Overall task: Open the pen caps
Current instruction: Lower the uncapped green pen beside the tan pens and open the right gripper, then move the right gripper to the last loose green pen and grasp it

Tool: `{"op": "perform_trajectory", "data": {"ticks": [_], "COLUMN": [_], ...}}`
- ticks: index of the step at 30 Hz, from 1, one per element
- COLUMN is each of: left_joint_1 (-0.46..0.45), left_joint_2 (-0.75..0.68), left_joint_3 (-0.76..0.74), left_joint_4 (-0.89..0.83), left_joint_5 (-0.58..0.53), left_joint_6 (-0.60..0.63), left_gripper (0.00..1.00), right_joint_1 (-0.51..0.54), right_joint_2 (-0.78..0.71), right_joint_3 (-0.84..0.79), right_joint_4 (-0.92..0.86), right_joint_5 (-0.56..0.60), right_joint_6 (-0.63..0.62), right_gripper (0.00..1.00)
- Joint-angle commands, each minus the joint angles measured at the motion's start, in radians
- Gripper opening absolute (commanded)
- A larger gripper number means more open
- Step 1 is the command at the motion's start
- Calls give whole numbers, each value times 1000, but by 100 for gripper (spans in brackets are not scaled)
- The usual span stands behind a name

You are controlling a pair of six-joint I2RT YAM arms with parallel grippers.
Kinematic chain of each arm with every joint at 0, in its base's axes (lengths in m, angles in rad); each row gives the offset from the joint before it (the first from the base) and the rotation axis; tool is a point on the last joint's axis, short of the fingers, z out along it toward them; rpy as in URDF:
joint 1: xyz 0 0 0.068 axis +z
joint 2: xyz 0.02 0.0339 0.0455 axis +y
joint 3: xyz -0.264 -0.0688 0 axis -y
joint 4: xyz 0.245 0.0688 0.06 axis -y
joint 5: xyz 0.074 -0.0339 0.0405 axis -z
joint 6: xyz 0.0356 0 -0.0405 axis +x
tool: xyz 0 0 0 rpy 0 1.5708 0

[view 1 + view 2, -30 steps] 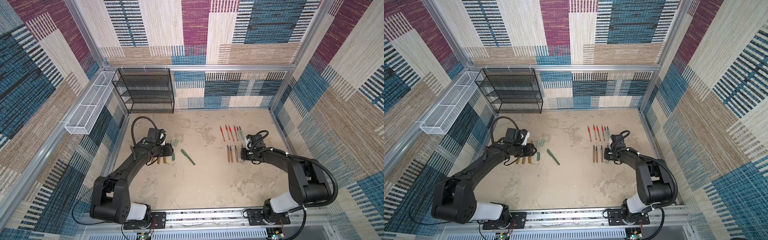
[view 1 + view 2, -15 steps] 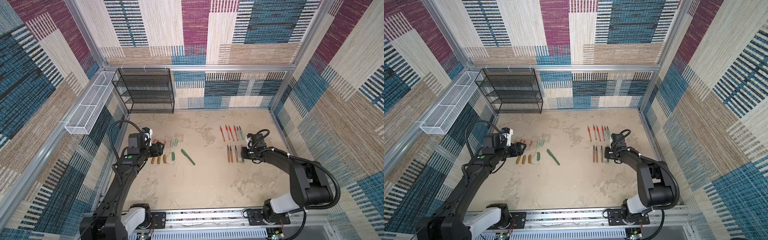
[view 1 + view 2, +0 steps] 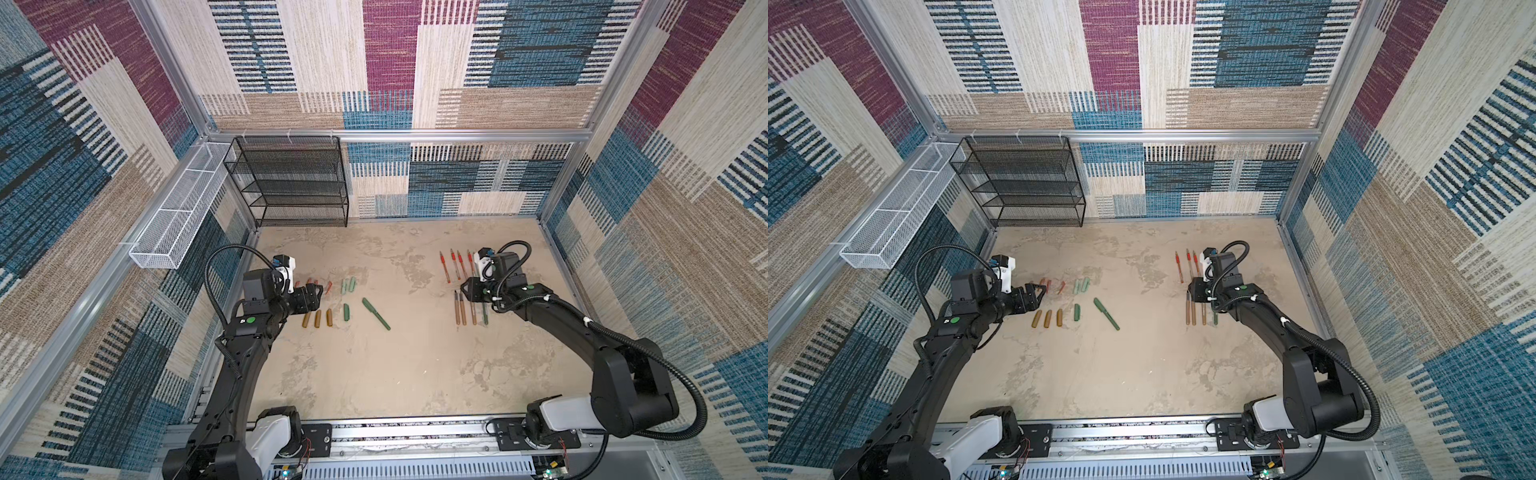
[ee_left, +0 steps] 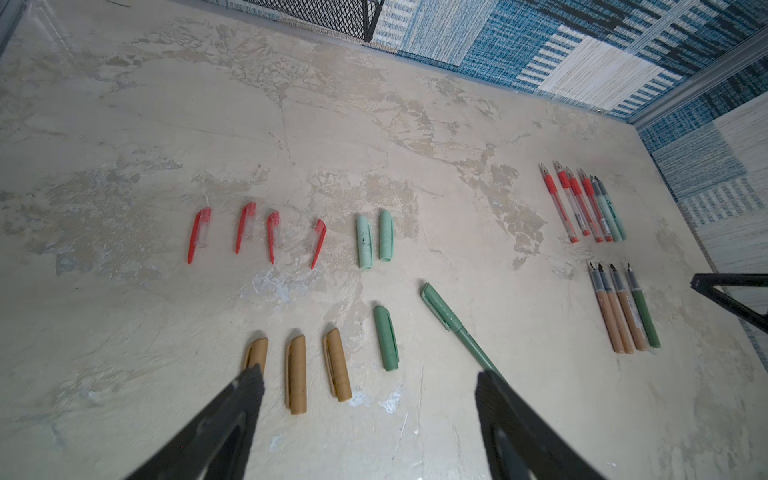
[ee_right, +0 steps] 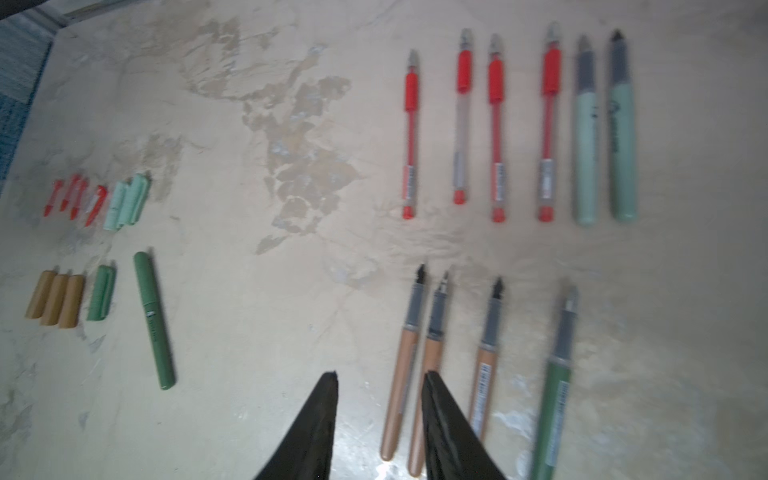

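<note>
The pen caps lie loose on the left of the table: red ones (image 4: 245, 226), two pale mint (image 4: 364, 243), one dark green (image 4: 385, 337) and three bronze (image 4: 296, 374). A dark green pen (image 4: 453, 324) with its cap on lies slanted beside them, also in both top views (image 3: 376, 313) (image 3: 1106, 313). My left gripper (image 4: 368, 380) hangs open and empty above the bronze caps (image 3: 318, 318). Over the bare bronze barrels (image 5: 405, 365), next to a dark green barrel (image 5: 555, 395), my right gripper (image 5: 380, 375) is open and holds nothing.
Bare red barrels (image 5: 494, 124) and two mint barrels (image 5: 588, 145) lie in a row beyond the right gripper (image 3: 467, 289). A black wire shelf (image 3: 291, 183) stands at the back left. A white mesh basket (image 3: 174, 224) hangs on the left wall.
The left arm has drawn back to the left from over the caps, its jaws spreading wider. The right jaws have gone from almost shut to open above the barrels.
</note>
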Motion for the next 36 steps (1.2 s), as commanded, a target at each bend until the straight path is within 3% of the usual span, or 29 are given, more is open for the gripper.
{"op": "perform_trajectory", "data": {"ticks": [1, 10, 18, 28, 36], "left_joint_1": [1, 1, 1, 1, 1], "left_joint_2": [4, 7, 5, 3, 8], "left_joint_3": [7, -5, -8, 0, 6], "left_joint_4": [14, 35, 41, 25, 18], "left_joint_5": [17, 11, 16, 22, 18], "left_joint_6": [22, 33, 34, 28, 26], "left_gripper": [85, 85, 85, 85, 85], "right_joint_1": [82, 317, 461, 536, 558], "right_joint_2": [59, 312, 560, 764, 809], "right_joint_3": [55, 286, 540, 777, 801], "right_joint_4": [22, -25, -147, -312, -327], "right_joint_5": [-27, 33, 89, 165, 184], "right_joint_6": [50, 48, 11, -39, -69], "right_gripper": [42, 44, 43, 38, 32]}}
